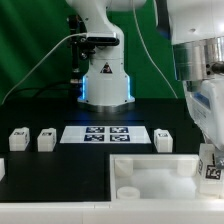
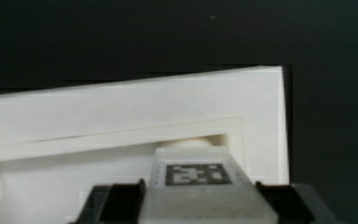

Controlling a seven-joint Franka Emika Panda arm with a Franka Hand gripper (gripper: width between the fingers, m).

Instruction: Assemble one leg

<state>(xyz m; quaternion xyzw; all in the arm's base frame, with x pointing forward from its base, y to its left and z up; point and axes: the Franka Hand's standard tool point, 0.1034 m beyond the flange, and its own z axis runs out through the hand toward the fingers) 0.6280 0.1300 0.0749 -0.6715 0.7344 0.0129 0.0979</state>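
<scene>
My gripper [image 1: 210, 160] is at the exterior view's right, shut on a small white leg [image 1: 211, 171] with a black-and-white tag. It holds the leg upright over the right end of the large white tray-like board [image 1: 150, 172]. In the wrist view the leg [image 2: 197, 172] sits between the two dark fingers [image 2: 115, 205] of the gripper [image 2: 197, 203]. Its far end points at the board's corner [image 2: 149, 110]. I cannot tell whether the leg touches the board.
Two loose legs [image 1: 18, 138] [image 1: 46, 140] lie on the black table at the exterior view's left, a third [image 1: 165, 139] right of the marker board [image 1: 105, 134]. Another white part [image 1: 2, 170] is cut off at the left edge. The robot base [image 1: 105, 80] is behind.
</scene>
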